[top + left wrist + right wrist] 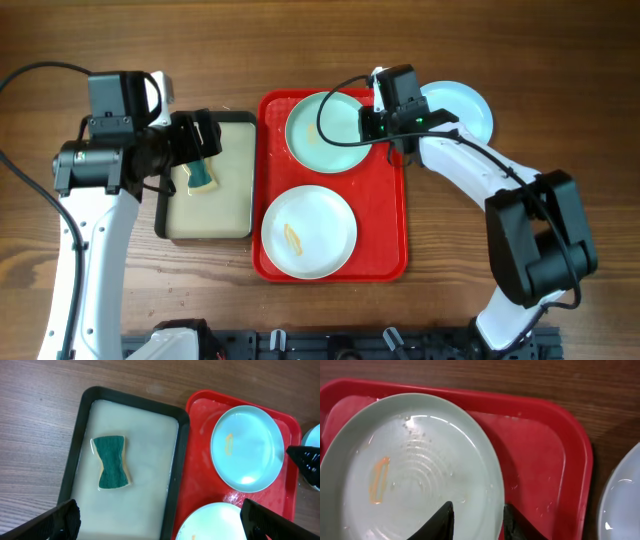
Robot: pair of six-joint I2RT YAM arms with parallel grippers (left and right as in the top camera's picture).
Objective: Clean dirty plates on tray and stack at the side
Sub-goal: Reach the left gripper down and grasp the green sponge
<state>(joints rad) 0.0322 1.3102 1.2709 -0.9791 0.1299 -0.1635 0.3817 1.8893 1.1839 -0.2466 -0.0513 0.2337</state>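
Closest to my base, the white plate (309,231) lies flat in the near half of the red tray (385,215), with a yellowish smear (293,237) left of its middle.

To my left, my left claw (160,512) hangs over the beige tray (74,455), which sits on the tabletop (560,60) just beside the red tray's left rim. That claw is spread wide and holds nothing; its two fingers stand well apart at the bottom corners of my left wrist view. Ahead of it the green sponge (113,462) lies flat on the beige tray's floor, untouched.

Further out, the green plate (420,475) fills the far half of the red tray. My right claw (477,510) is at that plate's right edge, partly open. One finger sits over the plate's inside and the other over bare red tray, with the rim running through the gap between them. I cannot tell whether either finger touches the rim. The plate is wet with small drops and carries an orange streak (379,480) on its left side.

Farthest off, the blue plate (470,105) rests on the tabletop just beside the red tray's far right corner, outside it.
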